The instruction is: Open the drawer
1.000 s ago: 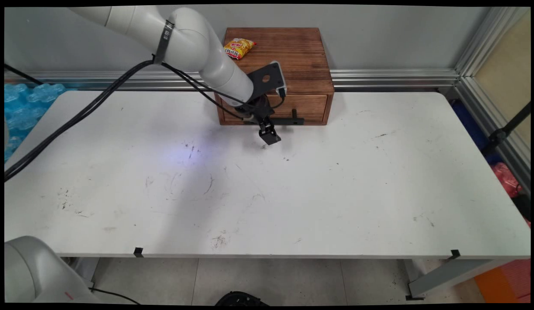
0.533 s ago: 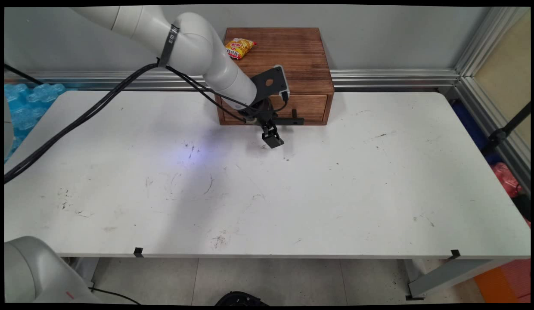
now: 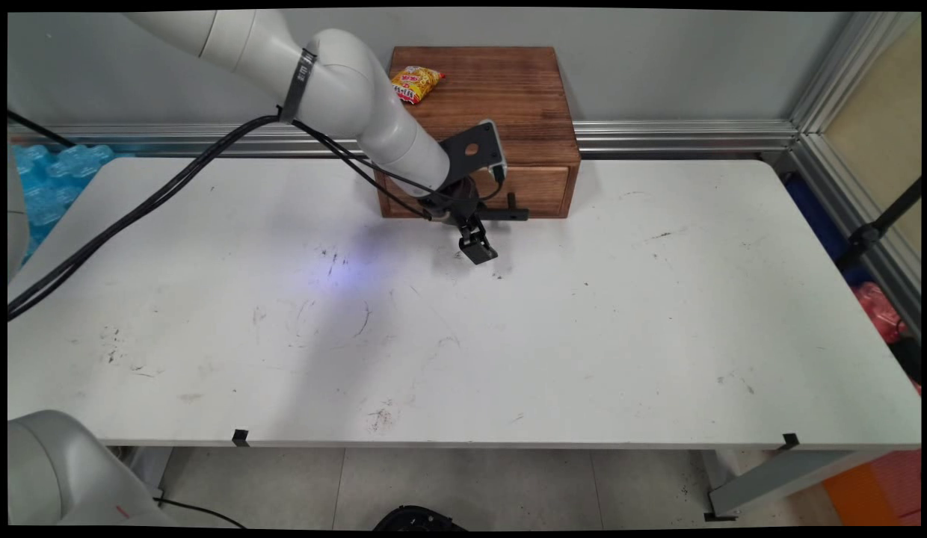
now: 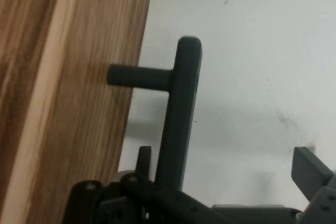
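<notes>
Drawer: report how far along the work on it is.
Done: the gripper is open and down at the drawer's handle, whose bar stands between its fingers. In hand: nothing is gripped; the fingers have not closed on the bar. Left: the drawer has only just begun to come out of the wooden box, and the snack packet lies on top of the box.
</notes>
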Motion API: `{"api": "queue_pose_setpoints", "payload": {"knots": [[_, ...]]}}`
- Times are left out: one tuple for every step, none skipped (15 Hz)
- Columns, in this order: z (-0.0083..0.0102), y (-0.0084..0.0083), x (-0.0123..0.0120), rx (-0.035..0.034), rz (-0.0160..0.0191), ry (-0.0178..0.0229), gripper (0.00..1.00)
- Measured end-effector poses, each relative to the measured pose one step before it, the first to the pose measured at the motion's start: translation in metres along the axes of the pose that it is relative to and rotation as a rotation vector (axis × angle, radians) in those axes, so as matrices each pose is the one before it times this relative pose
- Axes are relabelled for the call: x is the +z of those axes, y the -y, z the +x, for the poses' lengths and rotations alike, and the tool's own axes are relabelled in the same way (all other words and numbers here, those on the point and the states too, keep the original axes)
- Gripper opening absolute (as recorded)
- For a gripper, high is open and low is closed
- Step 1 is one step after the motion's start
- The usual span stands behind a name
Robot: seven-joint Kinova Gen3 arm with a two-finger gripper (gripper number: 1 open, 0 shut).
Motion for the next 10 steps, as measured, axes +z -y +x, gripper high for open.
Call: {"api": "queue_pose_setpoints", "payload": {"knots": [[0.00114,-0.00132,0.00056,0.00021,-0.00358,-0.00143,1.00],[0.00069,-0.00171,0.00013,-0.00079,-0.00384,-0.00137,1.00],[0.00008,-0.00143,-0.00020,-0.00145,-0.00294,-0.00080,1.00],[0.00032,-0.00193,-0.00022,-0.00148,-0.00398,-0.00087,1.00],[0.00060,-0.00220,-0.00038,-0.00087,-0.00432,-0.00119,1.00],[0.00103,-0.00238,-0.00028,-0.00012,-0.00474,-0.00133,1.00],[0.00000,-0.00207,-0.00070,-0.00121,-0.00378,-0.00057,1.00],[0.00035,-0.00252,-0.00083,-0.00086,-0.00461,-0.00059,1.00],[0.00045,-0.00267,-0.00086,-0.00037,-0.00509,-0.00063,1.00],[0.00036,-0.00257,-0.00089,-0.00036,-0.00465,-0.00049,1.00]]}}
